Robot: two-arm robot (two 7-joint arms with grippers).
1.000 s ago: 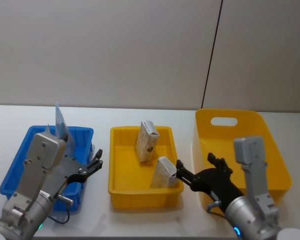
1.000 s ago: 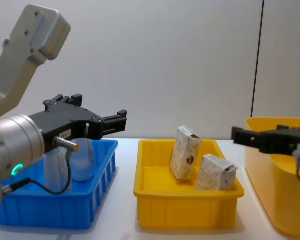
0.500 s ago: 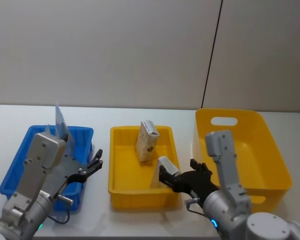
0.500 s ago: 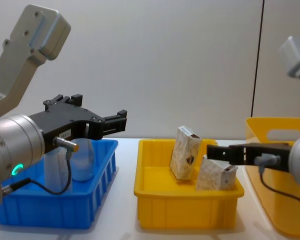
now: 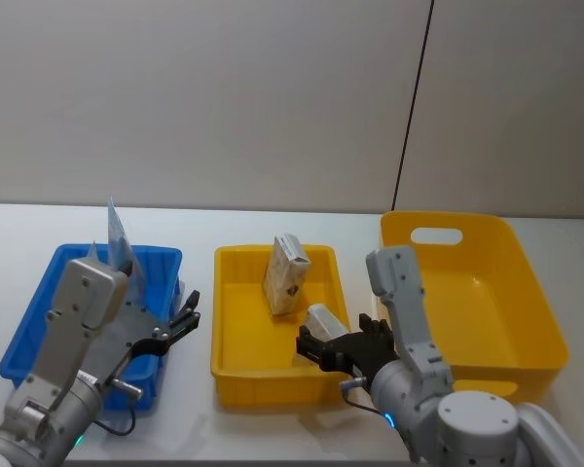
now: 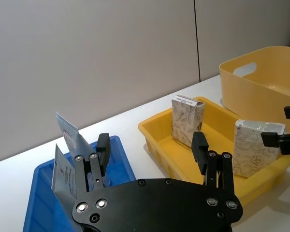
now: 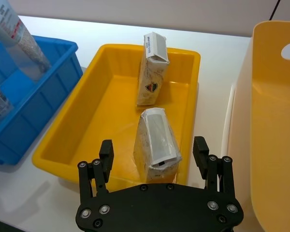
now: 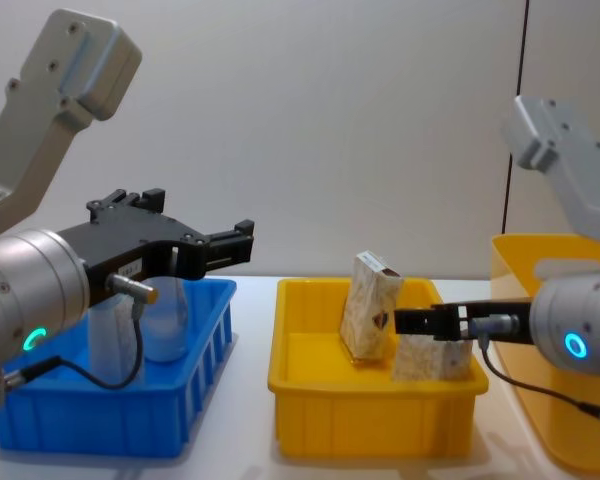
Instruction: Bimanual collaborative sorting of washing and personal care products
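Two patterned packets in the small yellow tray (image 5: 273, 373): the far packet (image 7: 152, 72) upright, the near packet (image 7: 157, 140) tilted by the tray's near right corner. Level with that near packet, the right hand (image 7: 153, 144), fingers (image 7: 106, 150) spread wide to either side, clamped on nothing.

Plenty to go wrong from here. Likely to topple the leaning packet with a one-sided nudge, or to push it along the tray floor instead of pinching it. Could also snag the outer finger on the tray's right wall, just beside it, with the big yellow bin (image 5: 540, 321) close behind. Smooth-looking wrap, so prone to slipping under a light squeeze.

Right arm reaching in low from the near right, elbow raised, forearm roughly level. Over the near right edge of the blue bin (image 5: 29, 326), the left hand (image 6: 151, 141), likewise spread apart and empty, arm bent high.
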